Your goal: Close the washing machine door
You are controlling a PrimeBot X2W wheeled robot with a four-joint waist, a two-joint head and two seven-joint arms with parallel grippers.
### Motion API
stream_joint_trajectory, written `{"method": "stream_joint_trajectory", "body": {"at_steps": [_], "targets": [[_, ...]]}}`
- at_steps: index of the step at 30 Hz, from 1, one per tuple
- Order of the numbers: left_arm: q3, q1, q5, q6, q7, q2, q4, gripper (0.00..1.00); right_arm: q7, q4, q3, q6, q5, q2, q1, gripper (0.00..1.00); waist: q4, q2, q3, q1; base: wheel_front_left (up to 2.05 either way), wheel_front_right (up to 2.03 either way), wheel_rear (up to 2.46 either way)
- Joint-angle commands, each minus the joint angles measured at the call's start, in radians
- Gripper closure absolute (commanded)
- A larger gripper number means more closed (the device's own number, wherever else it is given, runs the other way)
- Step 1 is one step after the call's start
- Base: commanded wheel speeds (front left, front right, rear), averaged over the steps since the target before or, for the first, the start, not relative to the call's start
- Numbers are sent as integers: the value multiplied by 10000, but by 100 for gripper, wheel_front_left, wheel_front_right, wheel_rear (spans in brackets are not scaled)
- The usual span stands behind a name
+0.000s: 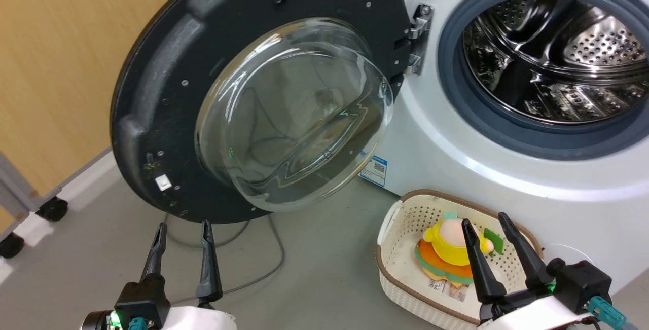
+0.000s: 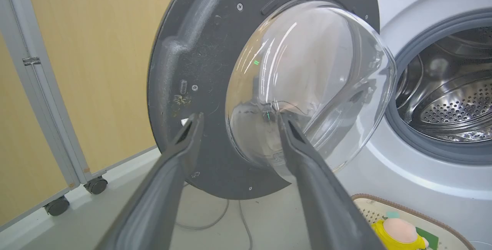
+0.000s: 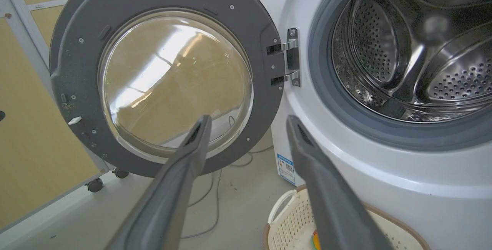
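1. Grippers nearest. Left gripper (image 1: 183, 223): fingers spread, grips nothing, hovers over grey floor (image 1: 329, 249) near the door's lower rim. Right gripper (image 1: 482, 218): fingers likewise spread, empty, hovers above cream basket (image 1: 405, 289) holding a yellow toy (image 1: 448, 249).
2. Washing machine door (image 1: 167, 92): stands swung wide open to the left on its hinge (image 1: 418, 41), glass bowl (image 1: 294, 117) bulging toward the robot, well apart from the opening.
3. Washing machine (image 1: 431, 147): sits just behind the basket, steel drum (image 1: 557, 56) exposed inside grey gasket (image 1: 451, 81).
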Motion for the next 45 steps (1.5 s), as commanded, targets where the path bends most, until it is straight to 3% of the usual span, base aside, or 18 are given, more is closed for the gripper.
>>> {"method": "stream_joint_trajectory", "body": {"at_steps": [1,18,19,20,21,25,30,33,37,45], "targets": [[-26,136,-72,66,-112,-6,-42,0,-110,40,46,7,109,-62,-69,0,80,0,0,0,0,0,0],[80,114,-186,75,-268,-7,24,0,-266,133,75,8,234,-81,-68,0,408,0,18,0,0,0,0],[80,108,-243,43,-268,-7,11,19,-266,136,75,8,235,-86,-67,0,410,0,20,0,0,0,0],[103,74,-312,-20,-268,-7,-46,93,-266,136,73,8,237,-89,-66,0,414,0,24,0,0,0,0],[158,27,-365,-97,-268,-7,-109,100,-266,134,69,8,236,-94,-63,0,420,0,31,0,0,0,0],[781,-404,-581,-129,-268,22,-658,100,-266,66,-1,8,194,-127,-51,0,448,0,175,0,0,0,0],[1618,-1565,-1198,-802,-268,585,-335,100,-266,-118,-311,8,31,-137,7,0,474,0,525,0,0,0,0],[2248,-2546,-2516,-1243,-70,646,241,100,-266,-230,-461,8,-60,-142,104,0,499,0,738,0,0,0,0],[2975,-3873,-3642,-1792,466,1418,1157,100,-266,-443,-561,8,-200,-130,106,0,315,0,1134,0,0,0,0],[4693,-6352,-6571,-2067,2183,2405,3967,100,-181,-544,-429,8,-282,-369,-211,0,-197,0,1723,0,0,0,0]]}}
